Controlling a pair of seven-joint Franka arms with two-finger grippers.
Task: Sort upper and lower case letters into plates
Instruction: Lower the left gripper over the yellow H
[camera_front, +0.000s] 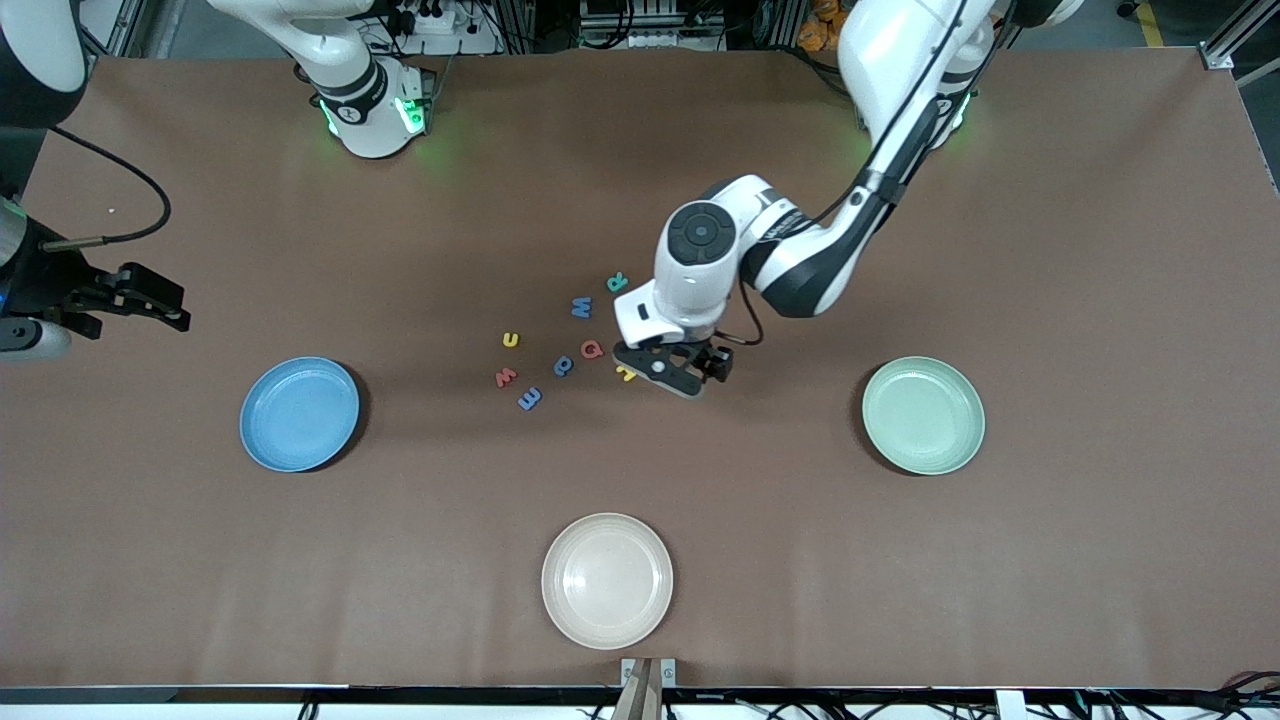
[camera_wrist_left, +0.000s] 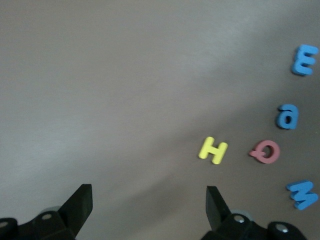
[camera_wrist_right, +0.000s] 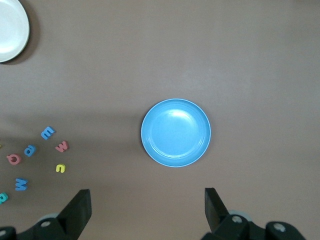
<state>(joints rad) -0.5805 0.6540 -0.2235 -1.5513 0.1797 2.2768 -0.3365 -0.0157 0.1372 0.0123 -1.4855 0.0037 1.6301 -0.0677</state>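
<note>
Landmark for this report: the yellow H (camera_wrist_left: 213, 150), the letter at the left-arm end of the cluster lying flat on the counter (camera_front: 1050, 250). The left gripper (camera_front: 690, 372) hangs low just beside the H, toward the mint green plate (camera_front: 923, 415), its fingers (camera_wrist_left: 80, 202) spread wide with nothing between them. In the left wrist view the H lies ahead of the fingertips and off-centre, closer to one finger than the other, so the gripper is not yet over it; judged from that, the coming move needs a short shift toward the cluster before any descent. The H's long axis sits tilted against the line between the fingers. From the H, toward the blue plate (camera_front: 299, 413), lie the red Q (camera_wrist_left: 265, 152), blue a (camera_wrist_left: 287, 116), blue E (camera_wrist_left: 305, 60) and blue M (camera_wrist_left: 303, 194), all apart from one another. The left arm is clearly the nearer one. The right gripper (camera_front: 150, 300) waits well away from the H, above the counter near the blue plate, fingers likewise apart and empty. All three plates are bare.
</note>
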